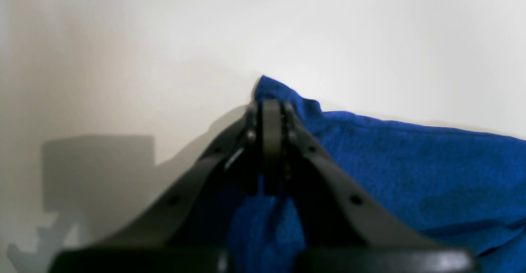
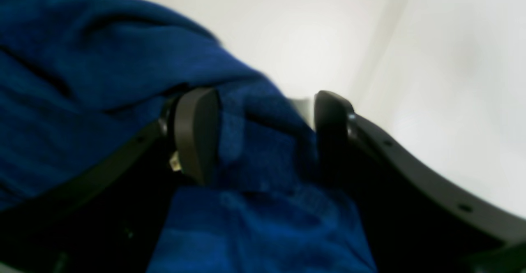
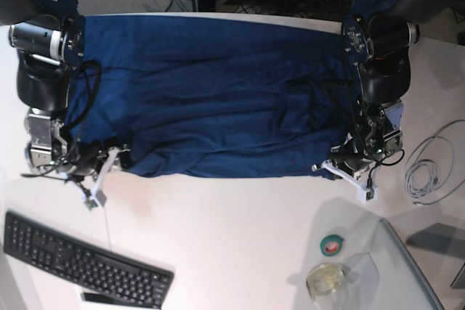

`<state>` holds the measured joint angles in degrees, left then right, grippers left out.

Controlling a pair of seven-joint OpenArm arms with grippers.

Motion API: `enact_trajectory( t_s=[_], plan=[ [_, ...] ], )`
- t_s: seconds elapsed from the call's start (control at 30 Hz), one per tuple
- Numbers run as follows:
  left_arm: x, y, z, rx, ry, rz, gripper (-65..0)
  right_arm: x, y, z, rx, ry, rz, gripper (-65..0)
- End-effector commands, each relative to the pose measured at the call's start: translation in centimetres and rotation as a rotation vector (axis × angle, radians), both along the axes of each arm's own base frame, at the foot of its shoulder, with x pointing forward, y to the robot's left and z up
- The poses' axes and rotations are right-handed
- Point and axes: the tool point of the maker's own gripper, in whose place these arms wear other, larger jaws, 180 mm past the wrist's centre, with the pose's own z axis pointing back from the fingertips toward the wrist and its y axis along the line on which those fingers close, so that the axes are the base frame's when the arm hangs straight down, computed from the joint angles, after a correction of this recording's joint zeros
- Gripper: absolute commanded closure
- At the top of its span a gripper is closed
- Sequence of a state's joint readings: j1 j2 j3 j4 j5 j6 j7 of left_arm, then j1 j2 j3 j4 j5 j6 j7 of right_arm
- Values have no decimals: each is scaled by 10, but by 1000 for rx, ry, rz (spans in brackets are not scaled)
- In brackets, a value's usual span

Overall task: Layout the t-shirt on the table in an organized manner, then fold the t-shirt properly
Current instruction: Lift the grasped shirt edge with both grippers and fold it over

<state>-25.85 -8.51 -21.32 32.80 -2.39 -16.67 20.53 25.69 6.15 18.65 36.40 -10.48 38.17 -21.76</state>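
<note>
The t-shirt (image 3: pixel 218 99) lies spread across the upper middle of the surface (image 3: pixel 240 237). At its lower right corner the left claw (image 1: pixel 271 112) pinches fabric; at lower left the right claw (image 2: pixel 263 137) stands wide around a fold, ungripped. Pulling now risks skewing it.

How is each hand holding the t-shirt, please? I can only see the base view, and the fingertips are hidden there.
Observer: In the left wrist view, the left hand is shut and pinches an edge of the t-shirt; a small tip of cloth pokes past its fingertips.
Operator: Thank you. And on the other side?
Observer: In the right wrist view, the right hand stands open, with a fold of the cloth lying between its fingers.
</note>
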Motion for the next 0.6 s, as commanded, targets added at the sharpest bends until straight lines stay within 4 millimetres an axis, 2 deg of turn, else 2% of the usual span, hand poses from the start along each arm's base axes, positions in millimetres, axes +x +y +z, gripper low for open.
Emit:
enact_trajectory(
  t_s=[0.0,0.1,0.13,0.17,0.27,0.3,0.4,0.57],
  plan=[
    [4,2,4,11,9,-8,0,24,-8,19,3,-74,-42,-354],
    [3,3,4,12,11,-7,0,25,-13,14,-14,-75,-85,-345],
    [3,4,4,13,11,-7,0,25,-13,14,-13,-73,-85,-315],
    [2,4,3,13,12,-7,0,24,-13,13,-14,-72,-85,-270],
    [3,4,4,13,11,-7,0,25,-14,14,-16,-73,-85,-60],
    [4,4,5,13,9,-7,0,25,-14,15,-16,-75,-85,-14],
    [7,3,7,6,0,-5,0,34,-19,27,-32,-117,-88,-2],
    [29,2,33,15,-69,-10,0,38,-33,49,-100,-173,-83,0]
  ],
)
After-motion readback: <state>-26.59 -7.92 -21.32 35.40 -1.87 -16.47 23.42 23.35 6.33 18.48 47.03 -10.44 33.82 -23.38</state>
